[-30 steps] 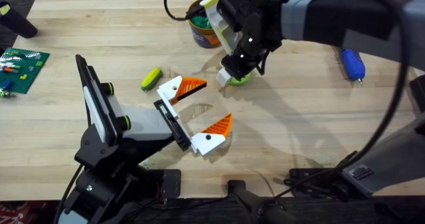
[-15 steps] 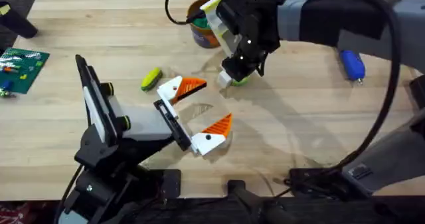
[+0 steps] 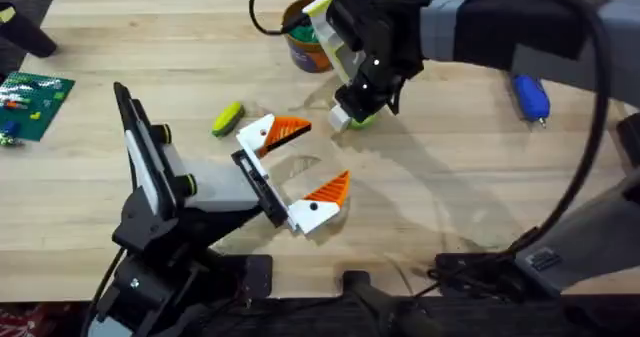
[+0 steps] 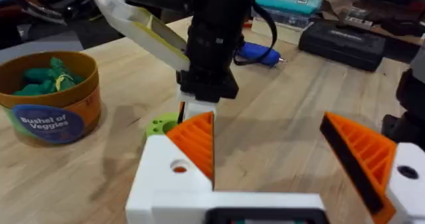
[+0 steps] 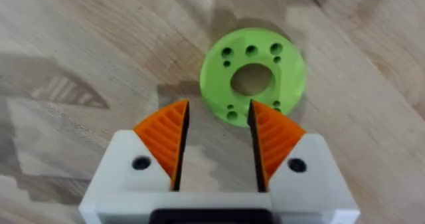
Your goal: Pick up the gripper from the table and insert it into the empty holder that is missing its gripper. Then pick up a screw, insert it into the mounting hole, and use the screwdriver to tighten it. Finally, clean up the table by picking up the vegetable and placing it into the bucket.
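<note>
A: The right gripper (image 5: 218, 144) hangs just short of the green disc (image 5: 252, 74), jaws partly apart and empty, near-right of the bucket (image 3: 306, 52).

B: Risk: a pad lands on the rim (it's flat) and skids it away.

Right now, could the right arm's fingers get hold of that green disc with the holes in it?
Probably yes. The right gripper hangs just above the green disc, its fingers open, with bare table around the disc. One finger overlaps the disc's rim, so it may need a slight shift.
</note>
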Controlling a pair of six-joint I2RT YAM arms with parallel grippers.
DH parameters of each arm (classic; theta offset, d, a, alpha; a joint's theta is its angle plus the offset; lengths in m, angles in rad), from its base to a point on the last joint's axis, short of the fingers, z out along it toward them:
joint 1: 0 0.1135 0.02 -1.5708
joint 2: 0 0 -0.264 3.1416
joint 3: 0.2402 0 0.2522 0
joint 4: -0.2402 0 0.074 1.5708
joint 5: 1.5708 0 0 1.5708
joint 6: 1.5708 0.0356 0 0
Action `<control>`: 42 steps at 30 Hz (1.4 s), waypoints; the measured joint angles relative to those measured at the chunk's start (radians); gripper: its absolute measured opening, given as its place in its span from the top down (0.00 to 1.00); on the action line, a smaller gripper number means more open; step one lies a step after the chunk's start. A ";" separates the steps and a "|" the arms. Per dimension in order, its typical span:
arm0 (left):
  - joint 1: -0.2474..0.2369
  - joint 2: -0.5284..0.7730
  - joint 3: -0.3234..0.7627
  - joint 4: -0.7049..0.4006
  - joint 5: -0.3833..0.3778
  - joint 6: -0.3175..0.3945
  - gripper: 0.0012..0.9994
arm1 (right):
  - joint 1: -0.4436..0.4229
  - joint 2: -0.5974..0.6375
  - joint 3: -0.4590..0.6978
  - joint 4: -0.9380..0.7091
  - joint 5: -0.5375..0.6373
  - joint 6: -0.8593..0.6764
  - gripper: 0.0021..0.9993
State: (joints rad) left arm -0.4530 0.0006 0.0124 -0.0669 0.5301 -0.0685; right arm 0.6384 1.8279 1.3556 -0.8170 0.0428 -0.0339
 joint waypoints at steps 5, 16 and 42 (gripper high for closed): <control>0.000 0.000 0.000 0.000 0.000 0.000 0.02 | 0.000 -0.041 0.000 -0.007 0.049 0.013 0.46; 0.000 0.000 0.000 0.000 0.000 0.000 0.02 | 0.000 -0.050 0.000 -0.050 0.073 0.020 0.46; 0.000 0.000 0.000 0.000 0.000 0.000 0.02 | -0.022 0.030 -0.003 -0.025 0.073 0.026 0.46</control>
State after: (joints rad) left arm -0.4530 0.0006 0.0124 -0.0669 0.5301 -0.0685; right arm 0.6163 1.8574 1.3525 -0.8417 0.1154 -0.0074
